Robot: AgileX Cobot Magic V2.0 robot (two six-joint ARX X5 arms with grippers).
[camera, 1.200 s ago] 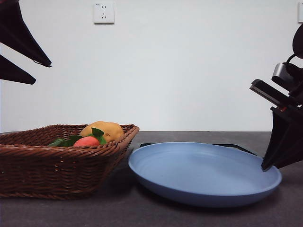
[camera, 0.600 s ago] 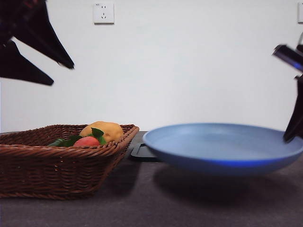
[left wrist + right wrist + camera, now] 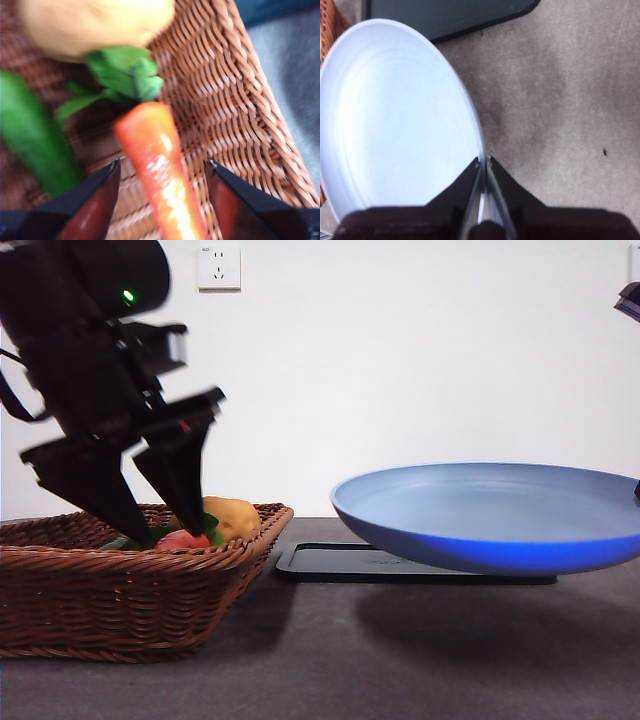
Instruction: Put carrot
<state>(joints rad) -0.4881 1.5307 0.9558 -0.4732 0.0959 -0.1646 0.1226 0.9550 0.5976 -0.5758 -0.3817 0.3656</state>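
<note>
plate (image 3: 490, 530) higher, left gripper (image 3: 162, 167) astride carrot (image 3: 160, 165)

Brown wicker basket (image 3: 140, 590) on dark grey desk (image 3: 330, 670). Inside basket: tan-yellow potato (image 3: 232, 517) toward the back, blurred green vegetable (image 3: 30, 140) beside it. Blue plate (image 3: 490, 525) off to basket's side, raised clear of desk, tilted slightly, shadow beneath. Flat black tray (image 3: 340, 562) on desk just beside basket, partly under plate. White wall (image 3: 420, 370) behind basket; white wall socket (image 3: 219, 266) high above basket.
</note>
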